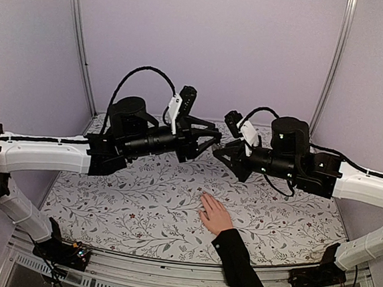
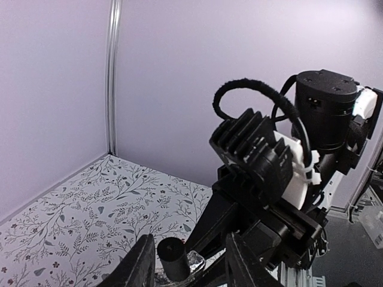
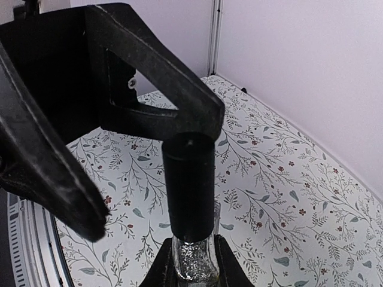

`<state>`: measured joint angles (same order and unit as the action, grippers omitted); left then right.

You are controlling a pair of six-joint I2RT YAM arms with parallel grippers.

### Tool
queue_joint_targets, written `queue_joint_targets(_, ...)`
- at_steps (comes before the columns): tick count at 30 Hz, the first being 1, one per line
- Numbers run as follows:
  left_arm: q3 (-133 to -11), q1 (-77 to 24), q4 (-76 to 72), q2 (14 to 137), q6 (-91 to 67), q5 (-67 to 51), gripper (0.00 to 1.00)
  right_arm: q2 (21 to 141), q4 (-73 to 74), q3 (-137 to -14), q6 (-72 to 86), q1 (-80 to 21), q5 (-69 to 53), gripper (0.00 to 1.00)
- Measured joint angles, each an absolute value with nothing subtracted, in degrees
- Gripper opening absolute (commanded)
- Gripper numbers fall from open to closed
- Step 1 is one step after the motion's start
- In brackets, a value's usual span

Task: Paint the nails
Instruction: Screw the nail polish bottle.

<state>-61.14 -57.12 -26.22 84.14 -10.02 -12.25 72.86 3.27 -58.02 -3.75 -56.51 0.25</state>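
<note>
A light-skinned hand [image 1: 215, 216] with a black sleeve lies flat on the floral table, fingers pointing to the far left; its nails are too small to make out. My right gripper [image 1: 219, 153] is shut on a small glitter polish bottle, seen in the right wrist view [image 3: 192, 263] with its black cap [image 3: 190, 179] pointing away. My left gripper [image 1: 212, 141] is open, its fingers [image 3: 161, 78] on either side of the cap without touching it. In the left wrist view the cap [image 2: 173, 258] sits between the open left gripper [image 2: 191, 268]. Both grippers hover above the table, beyond the hand.
The floral cloth [image 1: 139, 199] covers the table. Lilac walls with metal corner posts [image 1: 80, 40] close in the back and sides. The right arm's wrist and camera [image 2: 269, 167] fill much of the left wrist view.
</note>
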Motion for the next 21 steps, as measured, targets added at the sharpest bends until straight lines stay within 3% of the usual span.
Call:
queue_joint_targets(11,-63.1,-57.3,-26.2,87.0,-12.3,-9.2,0.06,73.2,3.7,-58.6,-3.4,-56.5,1.7,0.0)
queue_joint_targets(15,-63.1,-57.3,-26.0,87.1,-12.0,-9.6,0.0,73.2,3.9,-58.6,-3.4,-56.5,1.5,0.0)
queue_joint_targets(21,-63.1,-56.6,-25.9,86.9,-10.7,-14.3,0.0,72.1,5.2,-58.6,-3.8,-56.2,-2.8,0.0)
